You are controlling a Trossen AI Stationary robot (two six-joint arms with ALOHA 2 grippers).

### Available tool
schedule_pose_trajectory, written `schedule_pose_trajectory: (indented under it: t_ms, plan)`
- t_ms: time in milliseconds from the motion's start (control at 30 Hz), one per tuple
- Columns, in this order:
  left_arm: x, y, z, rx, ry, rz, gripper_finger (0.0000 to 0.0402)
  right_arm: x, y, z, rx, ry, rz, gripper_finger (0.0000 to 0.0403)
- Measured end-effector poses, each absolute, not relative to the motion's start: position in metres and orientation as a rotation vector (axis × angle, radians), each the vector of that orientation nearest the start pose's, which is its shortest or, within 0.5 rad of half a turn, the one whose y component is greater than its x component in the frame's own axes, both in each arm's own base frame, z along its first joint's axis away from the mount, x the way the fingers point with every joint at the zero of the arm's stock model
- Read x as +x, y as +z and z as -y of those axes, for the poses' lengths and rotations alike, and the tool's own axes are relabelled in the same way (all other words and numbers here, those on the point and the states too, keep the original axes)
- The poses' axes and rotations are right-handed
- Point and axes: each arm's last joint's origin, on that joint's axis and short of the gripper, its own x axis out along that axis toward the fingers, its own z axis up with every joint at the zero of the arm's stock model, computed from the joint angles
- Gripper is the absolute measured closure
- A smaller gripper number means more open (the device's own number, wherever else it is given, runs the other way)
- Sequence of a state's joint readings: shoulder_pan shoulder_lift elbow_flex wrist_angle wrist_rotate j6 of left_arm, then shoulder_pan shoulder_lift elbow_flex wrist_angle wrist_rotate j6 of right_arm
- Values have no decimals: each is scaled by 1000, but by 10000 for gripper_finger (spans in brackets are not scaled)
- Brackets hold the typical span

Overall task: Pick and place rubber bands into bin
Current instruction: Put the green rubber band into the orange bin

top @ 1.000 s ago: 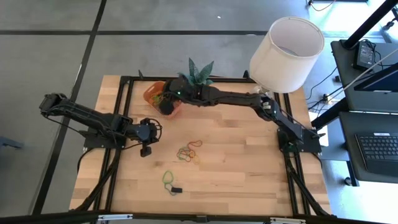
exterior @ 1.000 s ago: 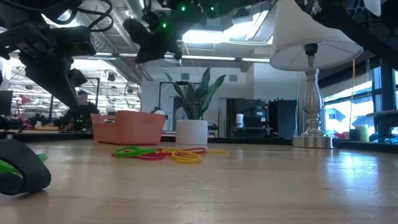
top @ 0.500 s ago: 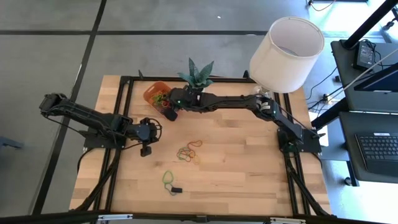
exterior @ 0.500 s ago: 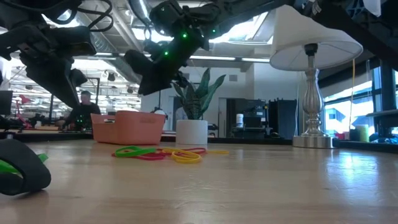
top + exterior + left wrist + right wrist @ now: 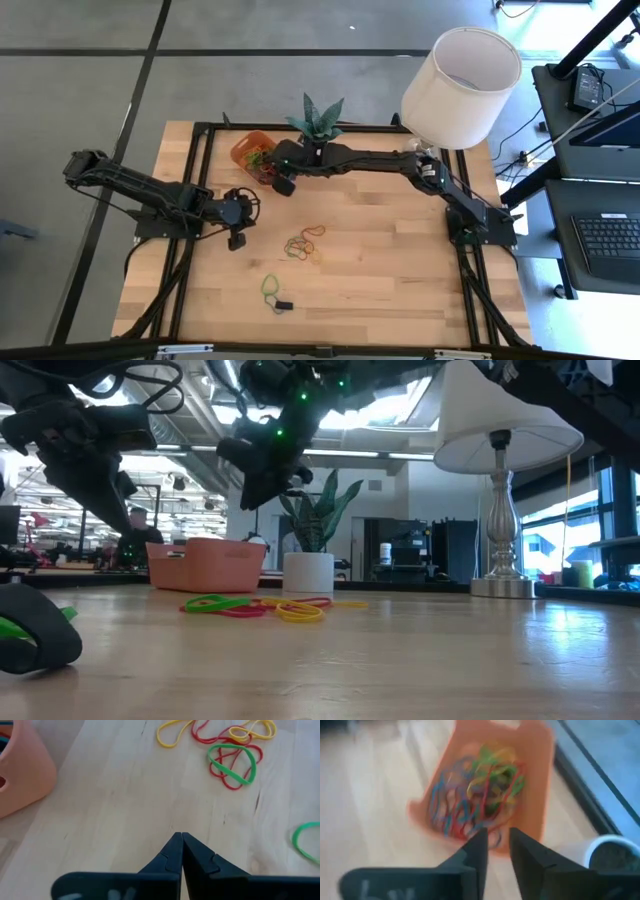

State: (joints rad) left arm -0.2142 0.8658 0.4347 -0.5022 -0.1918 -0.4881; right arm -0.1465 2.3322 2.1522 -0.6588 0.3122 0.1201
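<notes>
The orange bin (image 5: 252,150) stands at the table's far left and holds a heap of mixed-colour rubber bands (image 5: 482,790). More rubber bands (image 5: 305,245) lie in a loose cluster on the table's middle, and a green one (image 5: 270,287) lies nearer the front edge. My right gripper (image 5: 283,184) hangs just off the bin's near right corner, above the table; its fingers (image 5: 476,851) stand a little apart, open, with nothing between them. My left gripper (image 5: 236,241) is shut and holds nothing; it waits left of the cluster (image 5: 230,750).
A small plant in a white pot (image 5: 318,125) stands right behind my right arm, and a white-shaded lamp (image 5: 460,75) at the far right. A small black object (image 5: 284,304) lies by the green band. Black frame rails run along the table's sides.
My right gripper has drawn back from above the bin toward the table's right and near edge and now hangs beside the bin instead of over it. The bands on the table have not moved.
</notes>
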Motion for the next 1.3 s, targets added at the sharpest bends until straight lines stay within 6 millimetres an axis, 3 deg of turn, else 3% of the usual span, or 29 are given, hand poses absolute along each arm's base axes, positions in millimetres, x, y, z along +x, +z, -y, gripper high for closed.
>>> schedule_pose_trajectory:
  t_ms: [167, 433, 533, 667, 900, 1067, 1300]
  plan:
    - [153, 182, 28, -298, 194, -894, 400, 500, 235, 63, -16, -427, -973, 390]
    - [177, 198, 34, -294, 195, -925, 400, 483, 244, 20, -102, -335, -1115, 393]
    - [190, 200, 37, -283, 198, -959, 400, 467, 245, 7, -120, -310, -1141, 399]
    - [208, 203, 48, -260, 175, -986, 400, 430, 238, -9, -101, -304, -1125, 392]
    - [237, 211, 71, -169, 109, -1043, 400, 332, 239, -33, 28, -288, -921, 399]
    - [249, 217, 84, -59, 51, -1121, 400, 269, 238, -37, 97, -278, -858, 395]
    - [268, 223, 117, -46, -3, -1127, 400, 212, 228, -35, 170, -275, -816, 390]
